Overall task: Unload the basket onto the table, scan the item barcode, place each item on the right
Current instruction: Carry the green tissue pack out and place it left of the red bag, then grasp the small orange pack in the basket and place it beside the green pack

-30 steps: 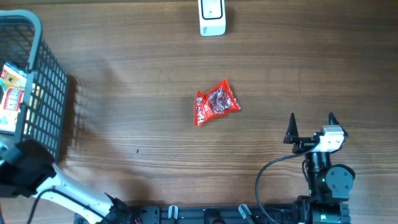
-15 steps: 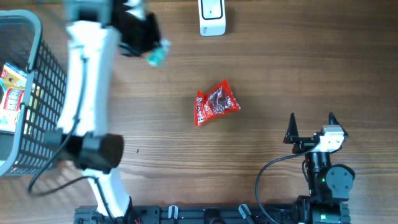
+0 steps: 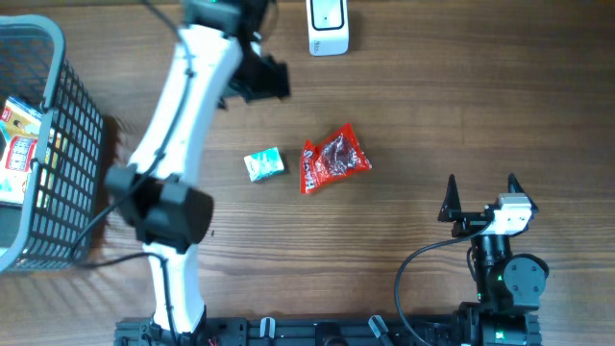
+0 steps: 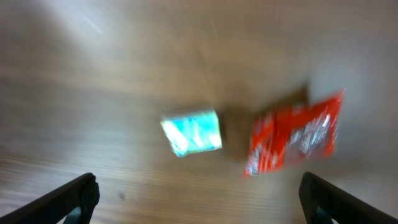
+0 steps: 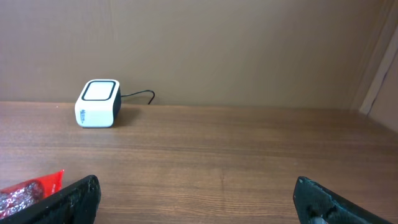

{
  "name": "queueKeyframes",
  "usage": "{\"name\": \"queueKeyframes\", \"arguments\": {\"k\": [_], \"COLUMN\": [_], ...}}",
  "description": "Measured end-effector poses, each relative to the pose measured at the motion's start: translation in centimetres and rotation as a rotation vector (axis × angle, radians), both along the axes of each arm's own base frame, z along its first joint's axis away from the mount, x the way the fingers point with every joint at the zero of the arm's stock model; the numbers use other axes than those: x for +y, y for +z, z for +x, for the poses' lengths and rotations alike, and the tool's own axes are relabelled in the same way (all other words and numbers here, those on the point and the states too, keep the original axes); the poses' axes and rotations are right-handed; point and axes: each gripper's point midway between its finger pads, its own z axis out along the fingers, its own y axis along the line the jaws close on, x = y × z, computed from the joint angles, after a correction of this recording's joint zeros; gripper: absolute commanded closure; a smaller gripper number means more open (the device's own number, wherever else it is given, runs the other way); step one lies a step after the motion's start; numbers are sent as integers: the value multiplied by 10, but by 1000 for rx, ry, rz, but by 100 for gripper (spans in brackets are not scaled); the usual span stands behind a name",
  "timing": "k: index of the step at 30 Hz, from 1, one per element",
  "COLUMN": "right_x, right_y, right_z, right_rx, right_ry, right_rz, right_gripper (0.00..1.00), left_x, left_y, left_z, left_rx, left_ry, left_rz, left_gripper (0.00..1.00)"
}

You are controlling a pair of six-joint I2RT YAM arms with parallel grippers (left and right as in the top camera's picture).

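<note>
On the desk the teal packet lies free beside the red packet, all jaws released; we judge regrasping for the scanner comes next.

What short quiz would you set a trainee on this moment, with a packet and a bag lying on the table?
1. True or false: the left arm's fingers grip the teal packet.
2. Which thing lies right beside the teal packet? A) a white scanner B) the red snack bag C) a mesh basket
3. Which arm stretches out over the table?
Key: 1 false: the fingers are open and the packet lies on the table. 2 B. 3 the left arm.
</note>
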Motion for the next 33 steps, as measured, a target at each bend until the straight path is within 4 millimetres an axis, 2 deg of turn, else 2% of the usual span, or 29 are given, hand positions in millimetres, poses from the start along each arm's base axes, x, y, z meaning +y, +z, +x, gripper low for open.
{"name": "queueKeyframes", "arguments": {"k": [1,2,3,4,5,6,7,8,9,11,13,15,18,22,25,26,28,30,33], "right_x": [0,0,0,0,0,0,0,0,0,0,0,0,0,0,0,0,0,0,0], "right_y": [0,0,0,0,0,0,0,0,0,0,0,0,0,0,0,0,0,0,0], "right_z": [0,0,0,0,0,0,0,0,0,0,0,0,0,0,0,0,0,0,0], "right_rx": [0,0,0,0,0,0,0,0,0,0,0,0,0,0,0,0,0,0,0], "right_ry": [0,0,0,0,0,0,0,0,0,0,0,0,0,0,0,0,0,0,0], "right_rz": [0,0,0,0,0,0,0,0,0,0,0,0,0,0,0,0,0,0,0], "right_gripper": [0,0,0,0,0,0,0,0,0,0,0,0,0,0,0,0,0,1,0], "left_x": [30,51,92,148,185,225,261,309,339,385,415,427,439,437,434,434,435,440,450], "left_y": [47,76,121,168,193,210,213,207,196,169,139,120,76,1,-43,-54,-69,-73,-82], "left_z": [11,12,10,-4,-21,-40,-57,-79,-97,-123,-145,-158,-171,-180,-183,-184,-191,-199,-223], "left_rx": [-150,-240,-394,-546,-625,-679,-683,-658,-614,-514,-399,-321,-181,-2,58,68,89,95,122], "left_ry": [78,144,286,474,599,741,872,1053,1175,1347,1453,1496,1545,1552,1548,1550,1562,1586,1649], "left_rz": [5,13,42,89,131,169,208,261,295,341,372,385,388,374,373,373,378,382,382], "left_gripper": [0,0,0,0,0,0,0,0,0,0,0,0,0,1,8,12,12,10,10]}}
